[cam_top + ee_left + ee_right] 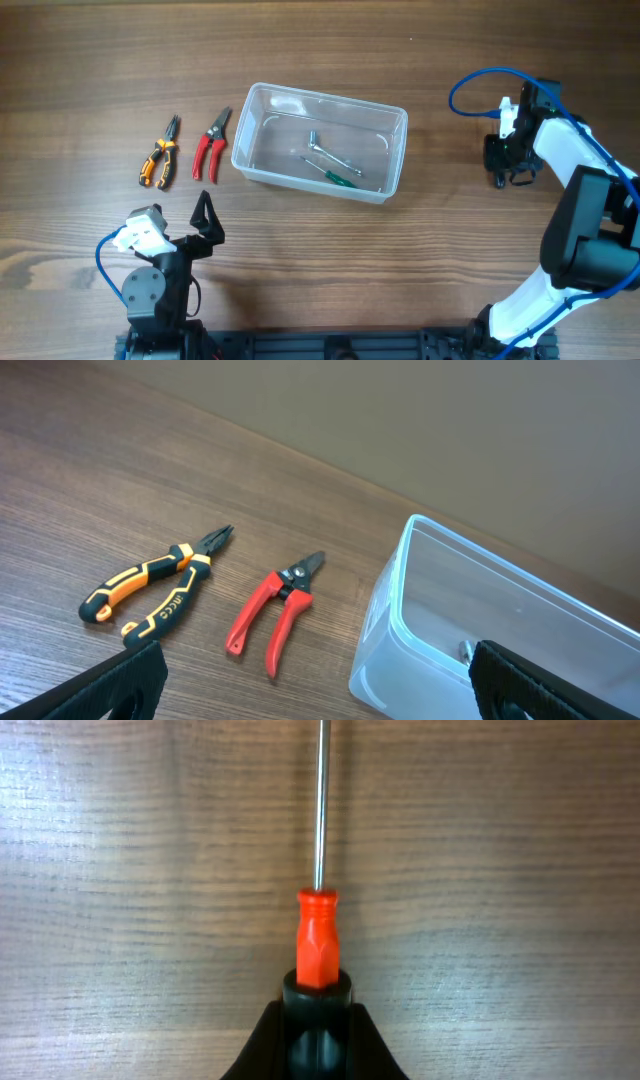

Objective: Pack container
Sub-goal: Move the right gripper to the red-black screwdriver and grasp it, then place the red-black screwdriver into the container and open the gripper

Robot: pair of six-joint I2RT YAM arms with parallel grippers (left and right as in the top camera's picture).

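Overhead, the clear, round-cornered container (397, 150) sits mid-table, holding a steel wrench (330, 150) and a green-handled tool (340, 179). Pliers (158, 155) and red cutters (210, 148) lie apart to its left. The left gripper (208, 222) is near the front edge and the right gripper (510, 165) well right, over bare wood.

The left wrist view alone shows its jaws spread wide, with the pliers' rubbery orange-black grips on the table beyond them.

The right wrist view alone shows its jaws closed on an orange screwdriver (318, 935), its thin steel shaft over grained table (120, 870).

The container (330, 97) on the tabletop (400, 260) holds a wrench (335, 152); cutters (211, 146), then pliers (160, 158), are at its nine o'clock, a screwdriver (318, 935) at three.
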